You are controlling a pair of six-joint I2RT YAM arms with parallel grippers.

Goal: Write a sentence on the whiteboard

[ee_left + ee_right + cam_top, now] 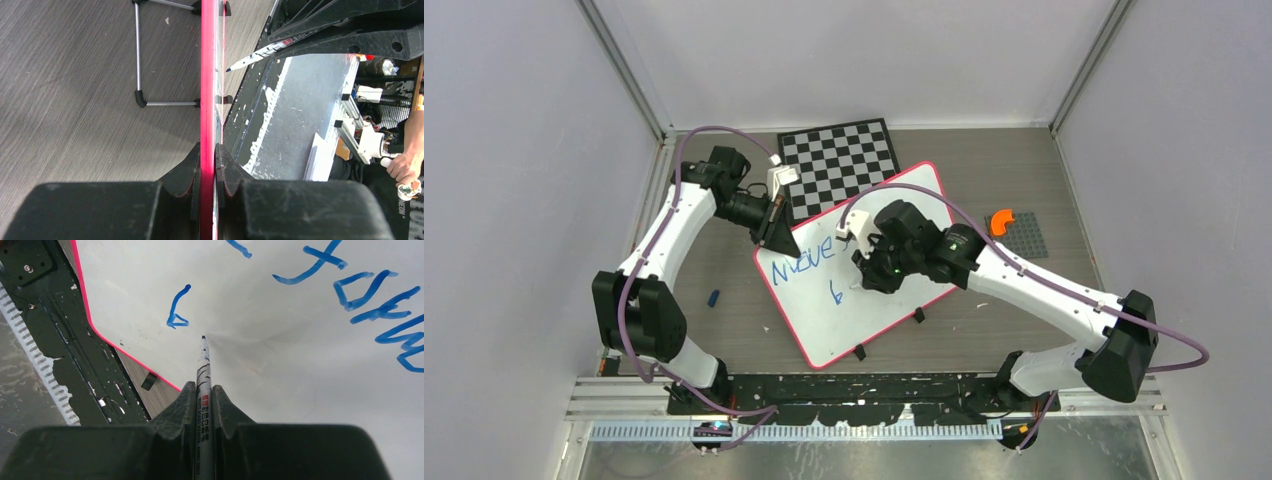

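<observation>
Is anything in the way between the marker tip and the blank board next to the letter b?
Nothing visible. The marker in the right gripper points at bare whiteboard just beside the b. The left gripper clamps the board's rim, away from that spot.

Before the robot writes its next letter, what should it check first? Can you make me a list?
1. Left gripper shut on the whiteboard rim, holding it steady: ok.
2. Right gripper shut on the marker: ok.
3. Its tip sits beside the letter b, over bare board: ok.
4. Tip touching the board: cannot tell.
5. The sentence finished: not ok, the second line has only b so far.
</observation>
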